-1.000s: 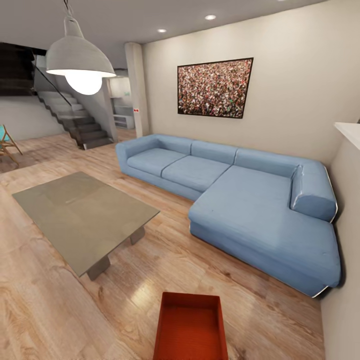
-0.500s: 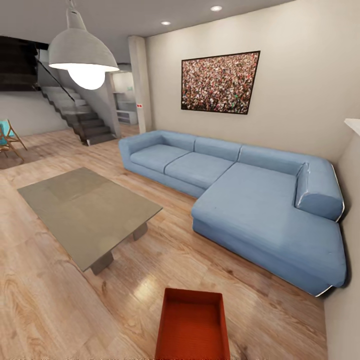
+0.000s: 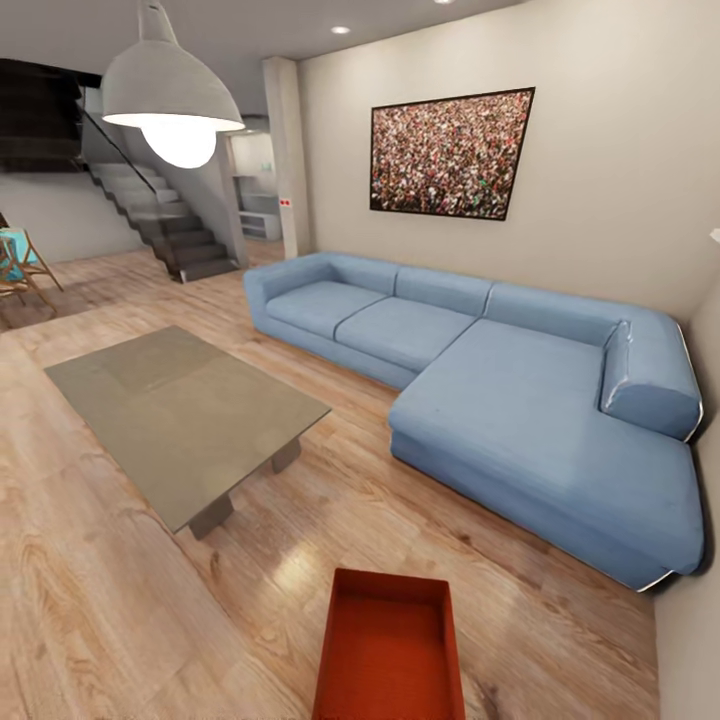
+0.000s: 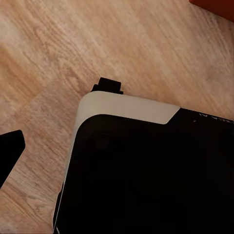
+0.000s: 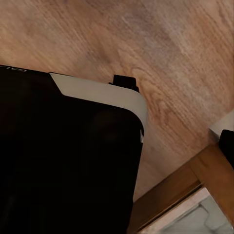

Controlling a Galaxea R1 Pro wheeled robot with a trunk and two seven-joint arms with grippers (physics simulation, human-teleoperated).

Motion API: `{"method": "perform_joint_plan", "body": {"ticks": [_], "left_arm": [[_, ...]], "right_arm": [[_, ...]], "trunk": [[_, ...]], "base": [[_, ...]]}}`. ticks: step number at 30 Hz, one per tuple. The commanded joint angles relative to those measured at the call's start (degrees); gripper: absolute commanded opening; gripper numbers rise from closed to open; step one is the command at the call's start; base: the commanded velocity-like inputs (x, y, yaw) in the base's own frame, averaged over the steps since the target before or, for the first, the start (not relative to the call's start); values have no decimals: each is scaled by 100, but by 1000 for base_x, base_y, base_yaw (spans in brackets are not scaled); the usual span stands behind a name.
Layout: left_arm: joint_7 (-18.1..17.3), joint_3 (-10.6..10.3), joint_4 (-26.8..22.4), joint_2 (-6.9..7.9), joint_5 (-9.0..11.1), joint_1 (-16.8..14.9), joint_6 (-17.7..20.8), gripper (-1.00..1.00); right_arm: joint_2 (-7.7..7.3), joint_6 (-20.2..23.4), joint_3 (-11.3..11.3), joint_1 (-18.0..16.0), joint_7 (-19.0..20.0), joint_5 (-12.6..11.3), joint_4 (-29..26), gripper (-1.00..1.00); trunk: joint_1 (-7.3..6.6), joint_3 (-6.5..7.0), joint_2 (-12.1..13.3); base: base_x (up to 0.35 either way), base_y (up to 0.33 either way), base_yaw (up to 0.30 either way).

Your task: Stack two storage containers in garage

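One orange-red storage container (image 3: 388, 650) sits open-topped and empty on the living room's light wood plank floor (image 3: 100, 600), at the bottom centre of the head view, just in front of me. A corner of the same container (image 4: 220, 6) shows in the left wrist view, beyond my dark base (image 4: 146, 170). One dark fingertip (image 4: 9, 151) of the left gripper shows at that picture's edge, above bare planks. In the right wrist view a dark fingertip (image 5: 227, 145) shows at the edge, near a strip of wooden trim (image 5: 175, 190).
A blue corner sofa (image 3: 500, 400) fills the right side along the wall. A low grey coffee table (image 3: 180, 420) stands to the left, under a large pendant lamp (image 3: 172, 95). Stairs (image 3: 170, 225) and a folding chair (image 3: 20, 265) are at the far left.
The whole head view has shifted: the sofa, table and lamp sit slightly further right and look a little nearer, so the camera has moved. The container lies where it was.
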Motion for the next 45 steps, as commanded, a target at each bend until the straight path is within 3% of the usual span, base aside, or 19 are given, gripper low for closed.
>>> {"method": "perform_joint_plan", "body": {"ticks": [1,45], "left_arm": [[2,43,7,-1,3,-4,-18,100],[3,43,8,-1,3,-4,-18,100]], "right_arm": [[-1,-28,42,-8,-11,26,18,100],[-7,-28,42,-8,-12,26,16,100]], "trunk": [[0,-14,-4],[0,-401,-4]], "base": [[0,0,66],[0,0,64]]}}
